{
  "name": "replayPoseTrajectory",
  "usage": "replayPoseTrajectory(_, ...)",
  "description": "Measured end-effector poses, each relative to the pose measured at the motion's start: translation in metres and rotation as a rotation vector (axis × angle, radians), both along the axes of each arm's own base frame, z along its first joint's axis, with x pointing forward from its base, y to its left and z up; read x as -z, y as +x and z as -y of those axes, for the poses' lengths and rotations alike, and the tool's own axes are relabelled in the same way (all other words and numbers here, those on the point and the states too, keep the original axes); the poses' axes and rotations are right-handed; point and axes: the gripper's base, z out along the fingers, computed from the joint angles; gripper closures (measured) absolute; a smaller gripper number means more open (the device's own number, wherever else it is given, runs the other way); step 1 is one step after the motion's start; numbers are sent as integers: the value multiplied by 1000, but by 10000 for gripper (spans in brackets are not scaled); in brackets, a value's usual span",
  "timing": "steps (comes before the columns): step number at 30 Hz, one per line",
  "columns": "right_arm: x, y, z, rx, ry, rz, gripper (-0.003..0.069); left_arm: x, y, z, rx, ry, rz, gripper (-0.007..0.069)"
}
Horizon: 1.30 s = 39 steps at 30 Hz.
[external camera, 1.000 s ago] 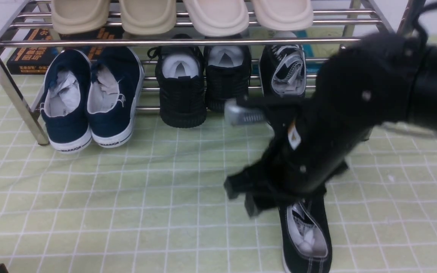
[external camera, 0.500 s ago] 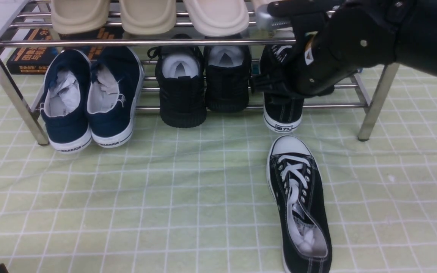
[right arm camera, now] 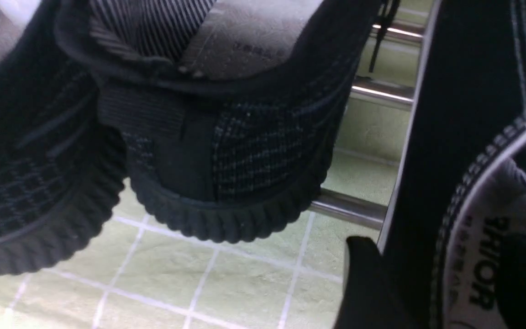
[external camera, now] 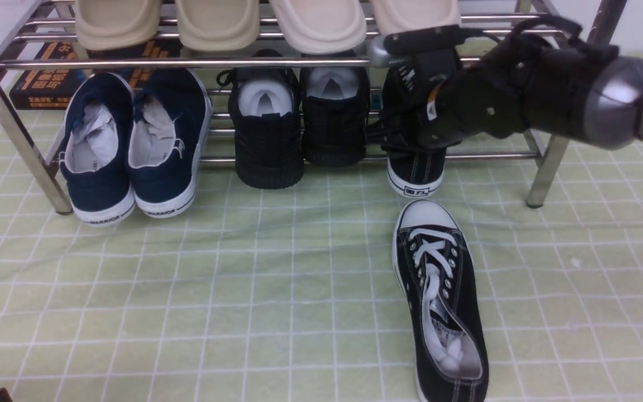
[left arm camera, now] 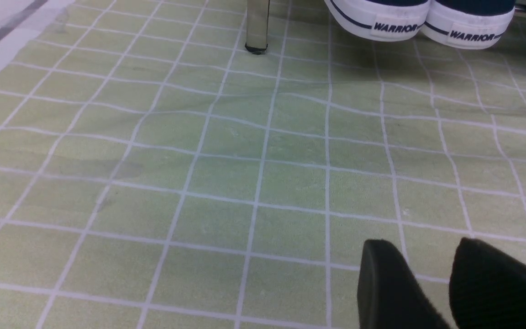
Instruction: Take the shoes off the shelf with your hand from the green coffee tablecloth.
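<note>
One black canvas sneaker (external camera: 438, 301) with white laces lies on the green grid tablecloth (external camera: 243, 279), toe toward the shelf (external camera: 132, 62). Its mate (external camera: 415, 177) stands on the shelf's lower tier at the right, heel outward. My right gripper (external camera: 394, 137) reaches into that shoe. In the right wrist view the gripper (right arm camera: 441, 278) is open and straddles the shoe's side wall (right arm camera: 413, 160): one finger outside it, one on the insole. My left gripper (left arm camera: 432, 278) hovers low over bare cloth, jaws slightly apart and empty.
A navy pair (external camera: 132, 145) and an all-black textured pair (external camera: 299, 123) stand on the lower tier to the left. Several beige slippers (external camera: 265, 22) sit on the top tier. A steel post (external camera: 545, 167) stands behind my right arm. A book (external camera: 48, 78) lies behind the shelf.
My right arm moved from over the sneaker on the cloth back to the shelf, and its jaws now sit around the second sneaker's side wall. The sneaker on the cloth stays put.
</note>
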Motion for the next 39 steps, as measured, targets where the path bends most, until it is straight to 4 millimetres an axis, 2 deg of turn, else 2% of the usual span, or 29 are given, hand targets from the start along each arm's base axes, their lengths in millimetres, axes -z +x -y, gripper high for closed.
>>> replayPoseTrajectory(1, 1, 0, 0, -1, -3, 0, 305, 0, 0, 0, 0, 0, 0, 383)
replayPoseTrajectory(3, 3, 1, 0, -2, -11, -3, 405, 0, 0, 0, 0, 0, 0, 383)
replayPoseTrajectory(4, 3, 1, 0, -2, -11, -3, 416, 0, 0, 0, 0, 0, 0, 383)
replayPoseTrajectory(8, 0, -1, 0, 0, -11, -7, 648, 0, 0, 0, 0, 0, 0, 383)
replayPoseTrajectory(12, -13, -8, 6, 16, -31, -29, 657, 0, 0, 0, 0, 0, 0, 383)
replayPoseTrajectory(19, -63, -41, 28, 69, -59, -89, 657, 0, 0, 0, 0, 0, 0, 383)
replayPoseTrajectory(20, -62, -41, 28, 71, -63, -97, 657, 0, 0, 0, 0, 0, 0, 383)
replayPoseTrajectory(22, -79, -58, 39, 97, -76, -146, 657, 0, 0, 0, 0, 1, 0, 383)
replayPoseTrajectory(25, -91, -70, 45, 99, -85, -177, 657, 0, 0, 0, 0, 1, 1, 383)
replayPoseTrajectory(28, -104, -92, 53, 75, -98, -265, 657, 0, 0, 0, 0, 1, 1, 383)
replayPoseTrajectory(32, -111, -118, 60, 42, -111, -398, 657, 0, 0, 0, 0, 1, 1, 383)
replayPoseTrajectory(34, -110, -125, 60, 31, -113, -422, 657, 0, 0, 0, 0, 1, 1, 383)
replayPoseTrajectory(35, -106, -136, 60, 11, -115, -454, 657, 0, 0, 0, 0, 1, 1, 383)
replayPoseTrajectory(37, -96, -155, 50, -45, -130, -487, 657, 0, 0, 0, 0, 1, 1, 383)
replayPoseTrajectory(39, -92, -164, 42, -74, -128, -497, 657, 0, 0, 0, 0, 1, 1, 383)
